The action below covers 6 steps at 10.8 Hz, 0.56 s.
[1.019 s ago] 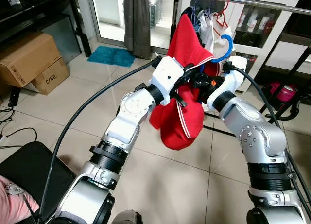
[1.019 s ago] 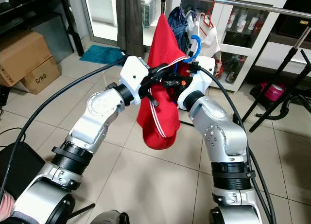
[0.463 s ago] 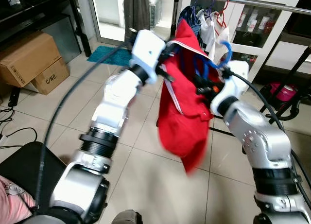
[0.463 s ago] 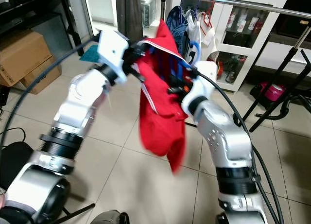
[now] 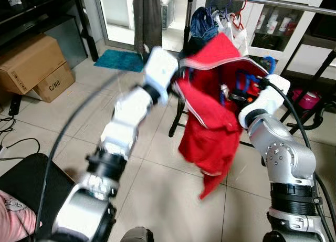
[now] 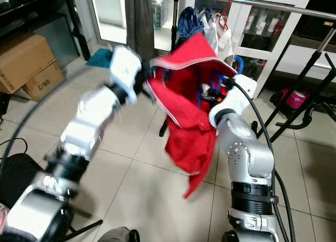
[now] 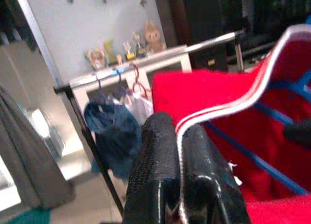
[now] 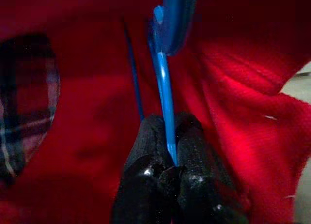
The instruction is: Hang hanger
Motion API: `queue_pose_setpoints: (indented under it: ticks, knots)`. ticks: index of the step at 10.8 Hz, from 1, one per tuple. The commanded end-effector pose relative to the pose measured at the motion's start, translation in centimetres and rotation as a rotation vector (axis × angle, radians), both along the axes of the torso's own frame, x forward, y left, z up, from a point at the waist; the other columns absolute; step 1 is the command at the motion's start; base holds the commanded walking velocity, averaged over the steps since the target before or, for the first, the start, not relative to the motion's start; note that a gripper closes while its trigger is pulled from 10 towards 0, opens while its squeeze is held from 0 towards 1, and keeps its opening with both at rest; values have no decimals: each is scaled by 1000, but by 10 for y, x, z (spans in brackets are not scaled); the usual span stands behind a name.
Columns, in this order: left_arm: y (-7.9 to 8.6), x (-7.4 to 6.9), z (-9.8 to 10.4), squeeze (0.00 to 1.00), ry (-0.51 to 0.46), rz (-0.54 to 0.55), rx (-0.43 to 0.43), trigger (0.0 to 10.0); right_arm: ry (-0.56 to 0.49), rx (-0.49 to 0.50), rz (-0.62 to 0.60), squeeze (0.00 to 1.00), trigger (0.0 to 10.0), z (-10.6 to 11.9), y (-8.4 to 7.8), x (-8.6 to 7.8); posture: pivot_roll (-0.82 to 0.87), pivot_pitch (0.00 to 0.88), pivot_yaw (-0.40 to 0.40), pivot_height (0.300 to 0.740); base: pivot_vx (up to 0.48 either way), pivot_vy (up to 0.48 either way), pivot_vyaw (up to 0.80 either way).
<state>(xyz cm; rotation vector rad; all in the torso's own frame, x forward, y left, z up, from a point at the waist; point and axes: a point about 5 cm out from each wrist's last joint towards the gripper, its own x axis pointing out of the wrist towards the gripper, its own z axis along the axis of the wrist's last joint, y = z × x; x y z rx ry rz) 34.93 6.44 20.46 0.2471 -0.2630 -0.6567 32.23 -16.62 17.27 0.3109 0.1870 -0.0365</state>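
In front of the clothes rail (image 5: pixel 273 4): I carry a red shirt (image 5: pixel 210 121) on a blue hanger (image 8: pixel 164 83) toward the bar. My right jaws (image 8: pixel 167 158) are clamped on the hanger's thin blue stem, which rises straight out from between them, with red cloth close on all sides. My left jaws (image 7: pixel 179 151) are pinched shut on the shirt's white-striped edge (image 7: pixel 228 107), holding the fabric spread up and away from the hook.

The shirt hangs between my two arms and droops below both grips toward the tiled floor (image 5: pixel 157 184). The rail runs beyond and above my right jaws, with a dark blue garment (image 5: pixel 202 21) and other hangers (image 5: pixel 239 3) already crowding its near end.

To do this well, I judge the hook must go up over the bar on a bare stretch, to the side of the hung clothes, before I lower it on. My left grip should keep the collar clear so the hook's opening stays free. I would let the striped edge go only once the hook bears the weight, then release the stem. The stem is thin and the shirt heavy on it, so it could twist in my right jaws.
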Motion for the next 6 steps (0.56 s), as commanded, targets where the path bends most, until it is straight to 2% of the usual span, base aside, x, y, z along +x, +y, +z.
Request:
queue_pose_setpoints:
  ticks: [1, 3, 5, 6]
  knots:
    - [1, -1, -2, 0, -1, 21, 19, 0, -28, -24, -75, 0, 10000, 6, -11, 1, 8, 0, 2, 740, 0, 0, 0]
    - [-9, -9, -21, 0, 83, 20, 27, 0, -46, -120, -171, 0, 10000, 12, -17, 5, 7, 0, -1, 740, 0, 0, 0]
    - [-14, -11, -23, 0, 106, 16, 7, 0, -43, -159, -196, 0, 10000, 12, -21, 10, 5, 0, -3, 740, 0, 0, 0]
    - [-6, -5, -17, 0, 91, 71, -14, 0, 18, -162, -30, 0, 10000, -1, -5, 10, 3, 0, -5, 740, 0, 0, 0]
